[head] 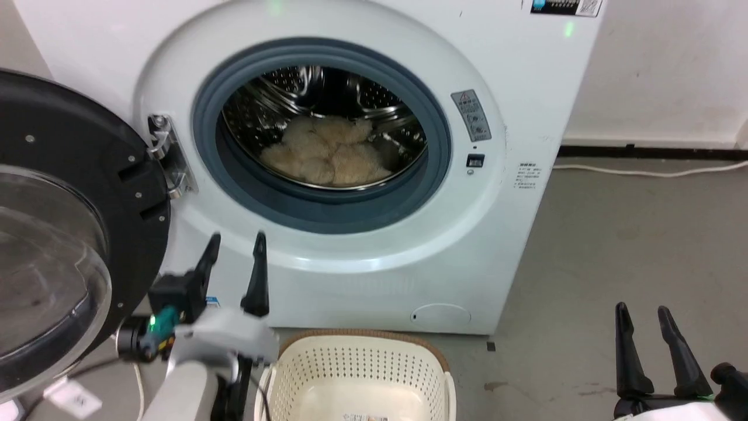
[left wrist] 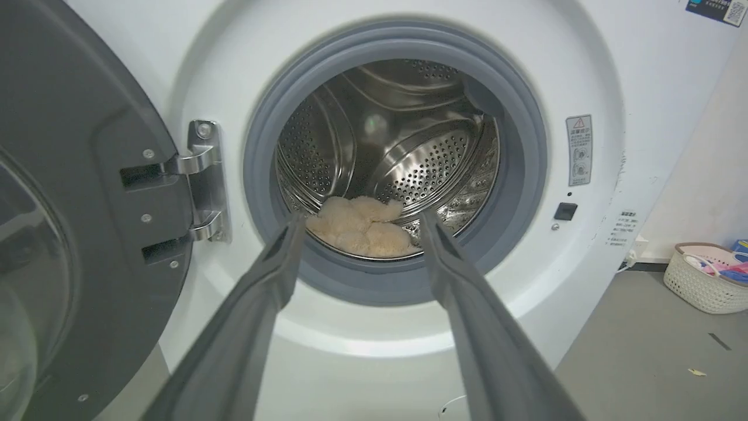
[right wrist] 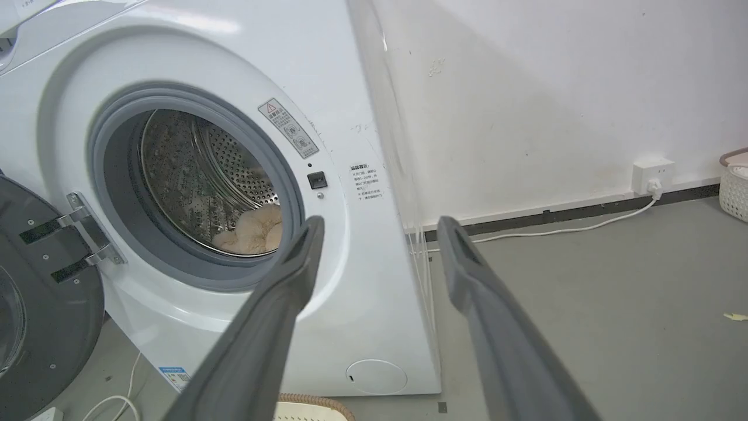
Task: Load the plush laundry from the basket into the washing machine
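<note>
We see the plush [head: 327, 155] lying in the drum [head: 327, 88] of the washer [head: 514, 234], heaped on the drum's lower curve near the front and just behind the grey seal [head: 435, 146]. Its shaggy cream fur touches the perforated steel, and all of it sits within the round opening. The door [head: 58, 234] stands swung wide to the left on its metal hinge [head: 169, 155], with the clear dome facing us. On the floor [head: 613, 234] just in front of the washer stands the basket [head: 356, 362], and on its bare pale bottom a paper label [head: 365, 417] shows at the edge of the head view. Our left hand [head: 237, 237] hangs in front of the washer's lower face, between the door and the basket. Its two fingers are spread apart and grasp nothing, and in its wrist view they point toward the opening and frame the plush. Our right hand [head: 641, 309] is low on the right, well apart from the washer, above bare floor. It too is released, with its fingers parted and nothing between them. A white cable [head: 643, 171] runs along the foot of the wall to a socket [right wrist: 651, 172]. In the left wrist view a second basket [left wrist: 701, 280] with coloured things in it sits farther off to the right.
</note>
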Tool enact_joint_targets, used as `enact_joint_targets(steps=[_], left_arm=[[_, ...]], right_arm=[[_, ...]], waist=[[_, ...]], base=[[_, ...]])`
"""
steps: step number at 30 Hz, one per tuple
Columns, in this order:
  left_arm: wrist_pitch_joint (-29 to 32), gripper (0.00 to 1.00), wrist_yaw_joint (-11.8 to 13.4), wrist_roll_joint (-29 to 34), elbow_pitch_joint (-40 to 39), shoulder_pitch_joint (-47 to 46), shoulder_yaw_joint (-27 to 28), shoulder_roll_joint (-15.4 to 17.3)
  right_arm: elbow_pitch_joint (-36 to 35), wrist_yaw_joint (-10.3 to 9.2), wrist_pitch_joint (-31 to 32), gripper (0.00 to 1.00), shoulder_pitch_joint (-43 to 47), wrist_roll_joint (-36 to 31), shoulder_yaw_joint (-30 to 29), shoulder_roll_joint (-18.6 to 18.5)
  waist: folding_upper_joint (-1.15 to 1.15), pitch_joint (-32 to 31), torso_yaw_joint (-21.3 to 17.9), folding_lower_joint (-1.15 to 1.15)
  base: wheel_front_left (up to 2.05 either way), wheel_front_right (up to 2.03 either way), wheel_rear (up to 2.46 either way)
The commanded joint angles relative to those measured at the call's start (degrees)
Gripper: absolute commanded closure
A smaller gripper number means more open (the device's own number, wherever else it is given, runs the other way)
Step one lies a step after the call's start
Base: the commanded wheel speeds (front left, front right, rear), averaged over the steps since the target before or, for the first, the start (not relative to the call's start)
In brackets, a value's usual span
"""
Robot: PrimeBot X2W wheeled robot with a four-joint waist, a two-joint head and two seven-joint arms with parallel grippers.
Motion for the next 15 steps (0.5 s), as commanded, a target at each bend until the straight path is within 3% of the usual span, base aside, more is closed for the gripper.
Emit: enact_joint_targets(steps=[1, 15], left_arm=[[-0.25, 0.00, 0.32, -0.22, -1.18, 2.07, 0.16, 0.39], [2.73, 0.00, 1.77, 0.21, -9.79, 14.03, -1.37, 3.63]], right_arm=[[0.26, -0.04, -0.24, 0.00, 1.13, -0.55, -0.04, -0.03], [2.12, -0.04, 0.03, 0.00, 2.52, -5.80, 0.95, -0.03]], waist=[[0.00, -0.60, -0.18, 0.01], [0.00, -2.04, -0.94, 0.01]], base=[[0.00, 0.00, 0.00], [0.00, 0.00, 0.00]])
